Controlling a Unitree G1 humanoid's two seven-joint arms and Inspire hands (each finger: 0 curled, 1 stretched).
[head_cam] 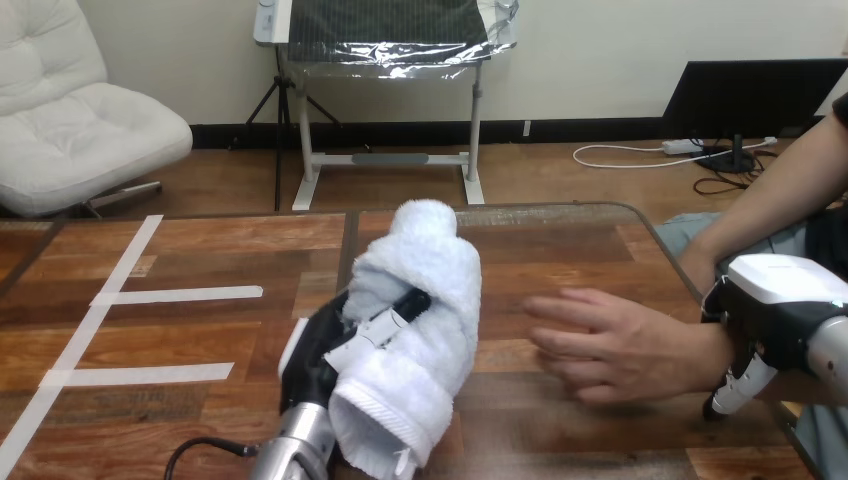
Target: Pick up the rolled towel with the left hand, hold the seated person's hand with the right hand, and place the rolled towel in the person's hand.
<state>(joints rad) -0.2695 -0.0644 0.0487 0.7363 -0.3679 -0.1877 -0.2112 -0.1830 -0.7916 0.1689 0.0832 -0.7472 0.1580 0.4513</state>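
Observation:
A white rolled towel (415,330) stands lifted above the wooden table (200,330) at the centre of the head view. My left hand (325,350) is shut on it, with fingers curled across its front. The person's hand (610,342) reaches in from the right, open and palm turned inward, a short gap to the right of the towel. My right hand (770,310) sits at the person's wrist, its fingers (735,390) curled down round the near side of the wrist.
Strips of white tape (130,295) mark the left part of the table. The table's far edge (500,210) runs just behind the towel, and its right edge lies under the person's forearm.

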